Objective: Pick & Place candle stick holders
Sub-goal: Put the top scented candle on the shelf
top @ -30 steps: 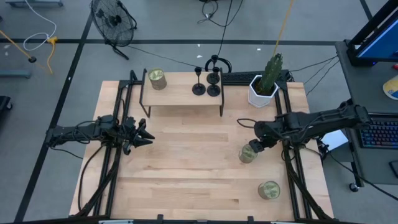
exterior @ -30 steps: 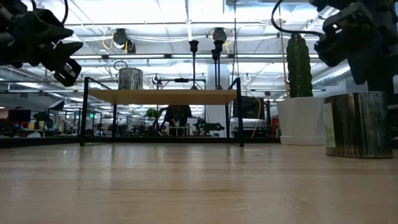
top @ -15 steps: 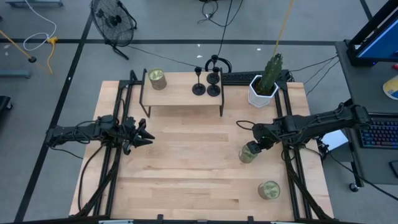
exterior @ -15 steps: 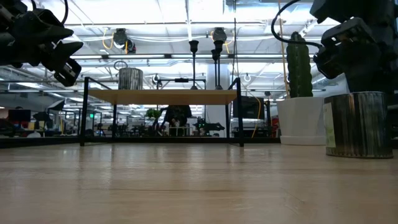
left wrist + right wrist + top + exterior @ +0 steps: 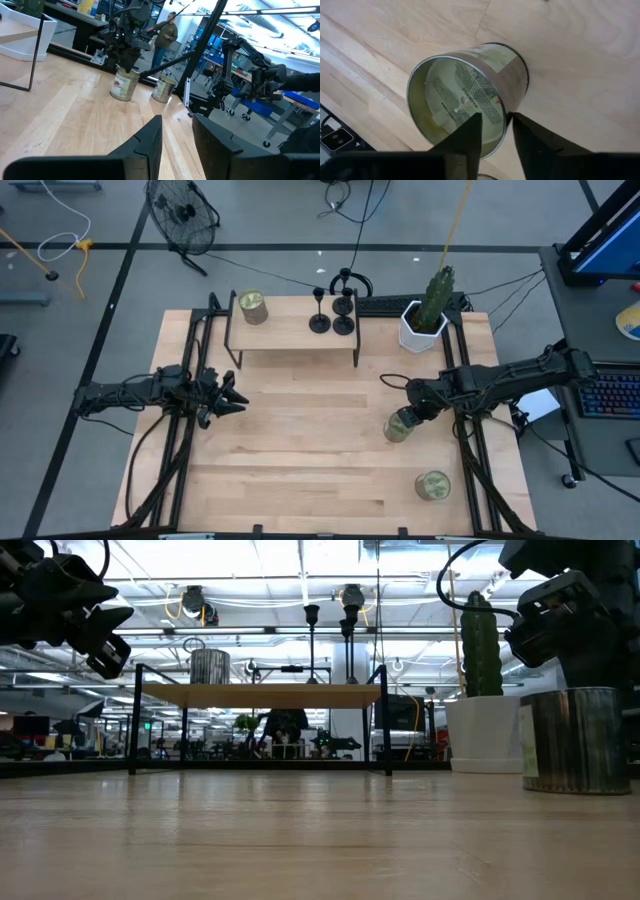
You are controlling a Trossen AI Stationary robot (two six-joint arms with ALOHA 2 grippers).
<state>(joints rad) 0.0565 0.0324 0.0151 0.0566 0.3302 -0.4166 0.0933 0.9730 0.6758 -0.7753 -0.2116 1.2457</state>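
There is metal at the right gripper (image 5: 492,132): we have its two dark fingers straddling the rim of the open cylindrical tin can (image 5: 470,95), one finger inside, one outside. They are still closing on the wall, though we cannot be sure the pads truly touch it. We judge this hold suits lifting a thin-walled can by its edge.

Taking the small wooden shelf on black wire legs (image 5: 292,330) as our landmark, that can (image 5: 399,426) stands on the table in front of the shelf, off toward the right arm's side. A second tin can (image 5: 433,485) sits farther out the same way, and a third (image 5: 252,307) rests on the shelf's left end.

Our matte-black candle stick holders (image 5: 331,310) stand upright on the shelf top, clustered toward its right end, untouched.

Left of the shelf's front corner, the left gripper (image 5: 228,394) waits in the air, fingers nearly together, empty.
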